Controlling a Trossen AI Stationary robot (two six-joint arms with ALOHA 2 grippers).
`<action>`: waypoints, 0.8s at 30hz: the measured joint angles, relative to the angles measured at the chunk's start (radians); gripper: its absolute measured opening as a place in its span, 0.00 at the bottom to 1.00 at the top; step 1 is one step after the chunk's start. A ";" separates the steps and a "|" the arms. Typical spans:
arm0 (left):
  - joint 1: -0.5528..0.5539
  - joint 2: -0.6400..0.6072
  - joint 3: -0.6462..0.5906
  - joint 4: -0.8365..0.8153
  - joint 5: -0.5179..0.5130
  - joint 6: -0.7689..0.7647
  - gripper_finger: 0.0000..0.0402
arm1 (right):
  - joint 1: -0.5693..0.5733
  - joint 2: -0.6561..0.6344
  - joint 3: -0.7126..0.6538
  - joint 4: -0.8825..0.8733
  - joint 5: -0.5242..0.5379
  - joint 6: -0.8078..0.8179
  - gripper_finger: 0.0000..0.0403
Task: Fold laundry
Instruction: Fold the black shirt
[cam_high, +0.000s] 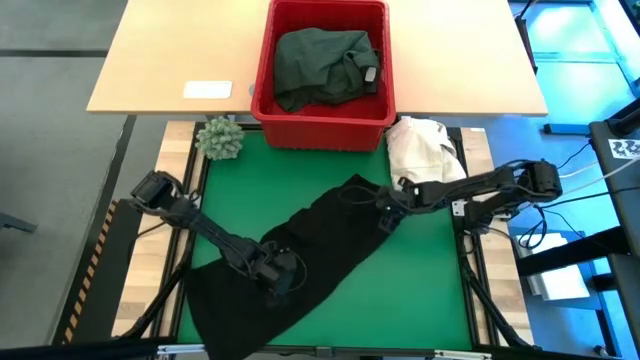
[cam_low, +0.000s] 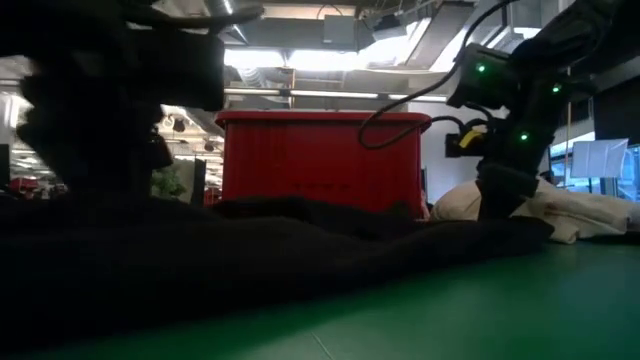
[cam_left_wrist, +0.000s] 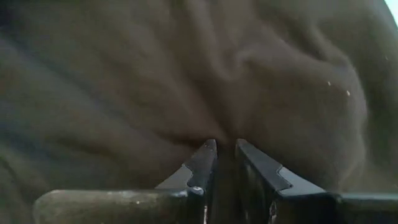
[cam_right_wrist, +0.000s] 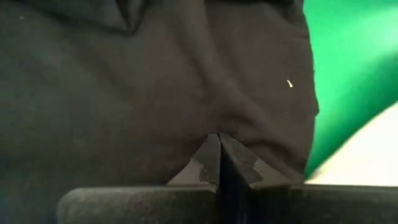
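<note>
A black garment (cam_high: 300, 265) lies stretched diagonally across the green surface (cam_high: 420, 290), and both arms have hold of it. The left end effector (cam_high: 278, 272) sits on the cloth's middle, its fingers (cam_left_wrist: 202, 163) clenched on a raised pleat that bunches up just ahead of their tips. The right end effector (cam_high: 388, 212) is at the garment's far upper edge, fingers (cam_right_wrist: 219, 155) pressed fully together on a thin fold of the fabric, with bare green just beside them. Holding two well-separated spots likely lets the arms pull the cloth taut and carry one part over the other for a fold. Beyond the right end effector stands the red basket (cam_high: 322, 128), holding a dark green garment (cam_high: 325, 65) not yet folded; a cream-white cloth heap (cam_high: 422, 148) lies just behind that end effector.
</note>
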 joint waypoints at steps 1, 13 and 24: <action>0.010 0.000 0.000 -0.001 -0.004 0.000 0.14 | -0.013 0.000 0.000 0.002 0.004 0.000 0.01; 0.152 0.000 0.001 -0.085 -0.055 0.057 0.14 | -0.181 0.000 0.000 0.109 0.042 -0.049 0.01; 0.256 -0.002 0.003 -0.169 -0.084 0.167 0.14 | -0.256 -0.001 0.000 0.116 -0.004 -0.091 0.01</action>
